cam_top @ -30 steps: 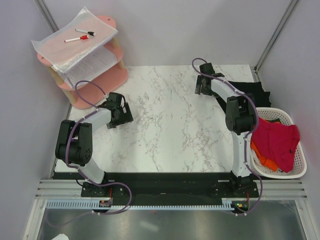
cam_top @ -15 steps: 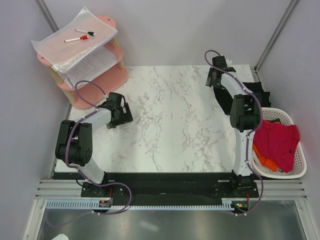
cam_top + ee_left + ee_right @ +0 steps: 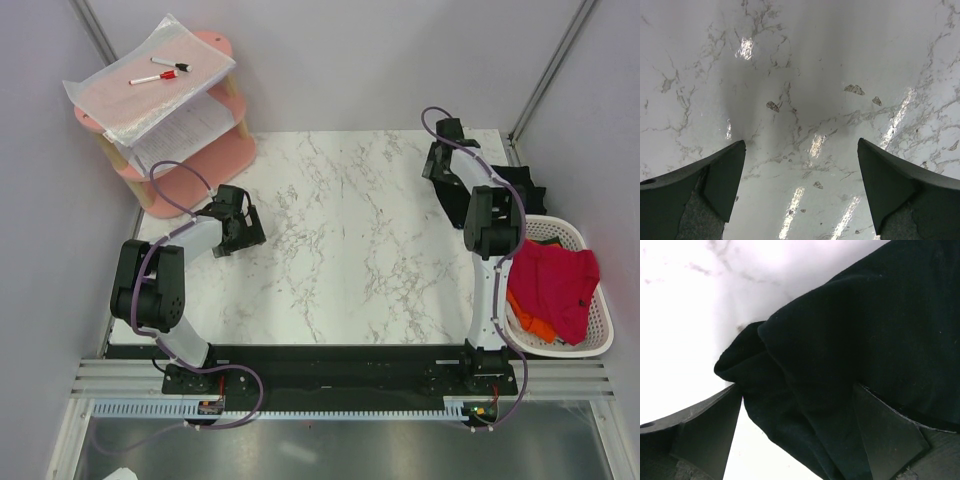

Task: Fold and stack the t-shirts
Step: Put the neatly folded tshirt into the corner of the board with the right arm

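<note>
Over veined marble (image 3: 800,65), left pincer (image 3: 801,145) gapes (right pincer (image 3: 797,387) too, above rumpled black t-shirt (image 3: 870,315)).

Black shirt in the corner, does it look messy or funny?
Yes. The black t-shirt lies crumpled at the far right corner of the table, not flat. The red t-shirt also flops over the rim of the white basket.

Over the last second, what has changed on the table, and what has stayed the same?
The right tool swung to its right, toward the far right corner, and now hangs open over the black t-shirt, not gripping it. Nothing was taken or released. The left tool stayed open over the table, and the red t-shirt stayed in the basket.
</note>
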